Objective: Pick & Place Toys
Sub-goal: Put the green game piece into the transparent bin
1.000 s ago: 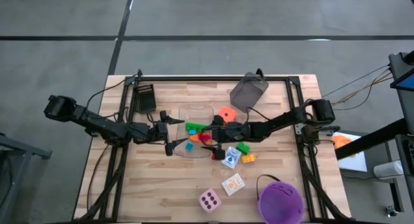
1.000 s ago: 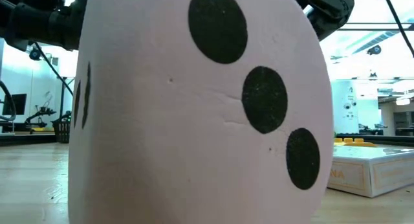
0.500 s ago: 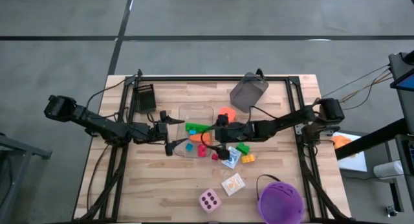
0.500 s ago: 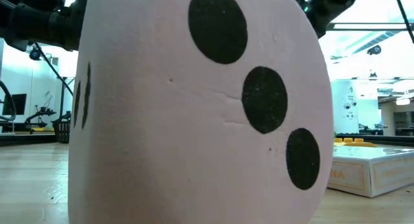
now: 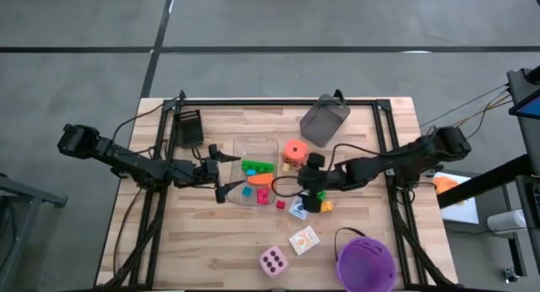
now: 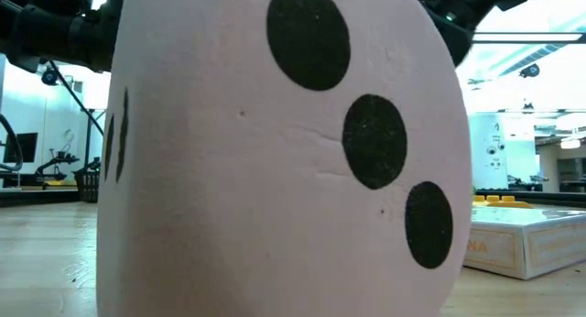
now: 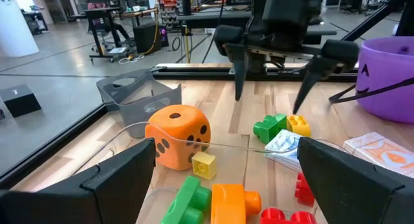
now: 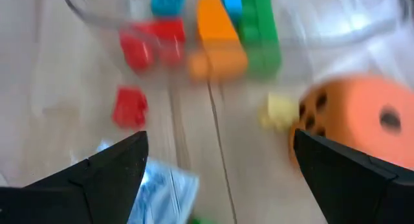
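The toys lay clustered near the middle of the desk (image 5: 194, 250). A green brick (image 5: 257, 167), an orange peg (image 5: 261, 180), a teal brick (image 5: 247, 191) and a red brick (image 5: 262, 196) sat within the outline of a clear tray (image 5: 238, 146). Just beside the tray, toward the desk's right edge, stood an orange die (image 5: 294, 150) with a small yellow brick (image 7: 203, 164) touching its base. A small red piece (image 5: 280, 204) lay on the bare wood near the tray. A white picture card (image 5: 299, 209) lay partly under the right gripper (image 5: 313, 197), with a yellow brick (image 5: 326, 207) and a second green brick (image 7: 270, 127) just beside it. A second picture card (image 5: 304, 240) and a pink die (image 5: 272, 261) lay nearer the desk's front edge; in the low view the pink die filled most of the frame. A purple bucket (image 5: 365, 260) stood at the front right corner and a grey bin (image 5: 324, 120) near the back edge.

The right gripper hung above the card and bricks with its fingers (image 7: 237, 65) spread wide and empty. The left gripper (image 5: 221, 175) waited at the tray's left side, its fingers (image 7: 113, 179) likewise wide apart and holding nothing.
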### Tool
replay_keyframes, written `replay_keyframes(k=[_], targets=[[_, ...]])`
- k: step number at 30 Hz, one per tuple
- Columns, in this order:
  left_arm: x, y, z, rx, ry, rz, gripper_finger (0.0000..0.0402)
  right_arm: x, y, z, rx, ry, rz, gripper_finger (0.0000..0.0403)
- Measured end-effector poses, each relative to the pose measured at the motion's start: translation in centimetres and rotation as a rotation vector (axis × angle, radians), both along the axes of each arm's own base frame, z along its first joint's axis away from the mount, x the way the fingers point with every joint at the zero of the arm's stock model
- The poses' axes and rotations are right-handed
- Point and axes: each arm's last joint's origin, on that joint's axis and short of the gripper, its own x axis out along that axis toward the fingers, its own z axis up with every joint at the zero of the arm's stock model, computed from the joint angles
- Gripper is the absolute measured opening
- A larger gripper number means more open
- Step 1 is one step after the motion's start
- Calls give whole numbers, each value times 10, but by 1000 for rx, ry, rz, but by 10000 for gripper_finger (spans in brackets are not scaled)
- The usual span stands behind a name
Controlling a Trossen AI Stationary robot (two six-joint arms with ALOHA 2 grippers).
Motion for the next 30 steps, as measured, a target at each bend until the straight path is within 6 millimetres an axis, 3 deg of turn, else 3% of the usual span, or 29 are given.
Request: replay_keyframes(k=[10, 23, 30], targets=[[0, 0, 0, -3, -1, 1, 376, -21, -2, -19, 138, 283, -86, 382], [0, 0, 0, -3, -1, 0, 376, -17, -9, -54, 158, 475, -125, 382], [0, 0, 0, -3, -1, 0, 376, -15, -12, -62, 143, 510, -119, 370]])
